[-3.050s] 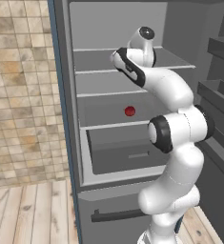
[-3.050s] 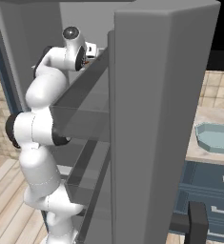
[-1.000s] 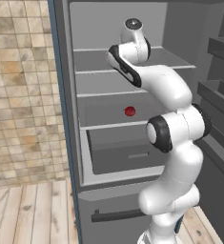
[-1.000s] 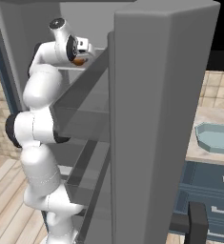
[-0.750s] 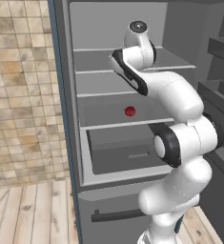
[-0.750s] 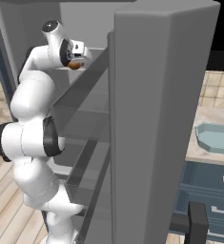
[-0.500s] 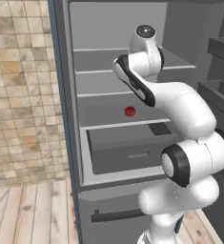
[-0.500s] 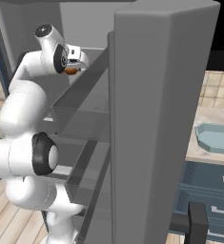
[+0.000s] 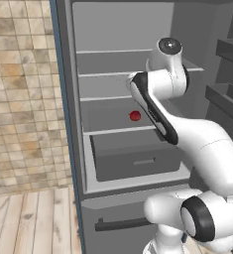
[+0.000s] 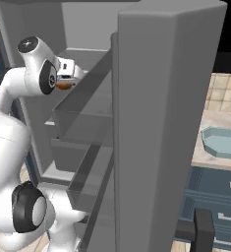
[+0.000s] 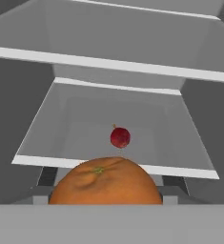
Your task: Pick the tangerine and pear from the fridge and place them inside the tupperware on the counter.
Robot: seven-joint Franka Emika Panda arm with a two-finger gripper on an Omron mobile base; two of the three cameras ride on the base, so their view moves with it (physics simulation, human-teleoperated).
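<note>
The tangerine (image 11: 106, 183) sits large at the bottom of the hand view, and my gripper (image 10: 69, 78) is shut on it in front of the fridge (image 9: 118, 64) shelves. In the right base view the tangerine (image 10: 63, 85) peeks out as an orange patch under the hand. The pear (image 9: 135, 116) lies on a lower shelf, below and beyond the hand; in the hand view the pear (image 11: 120, 137) is small and dark red with a short stem. The tupperware (image 10: 224, 140) rests on the counter (image 10: 205, 158) at the far right.
The open fridge door (image 10: 161, 123) with its bins stands between the arm and the counter. A closed drawer (image 9: 133, 158) lies under the pear's shelf. A tiled wall (image 9: 19, 99) borders the fridge on the left.
The hand has drawn back from the upper shelf and dropped a little, carrying the tangerine with it. The pear has stayed in place.
</note>
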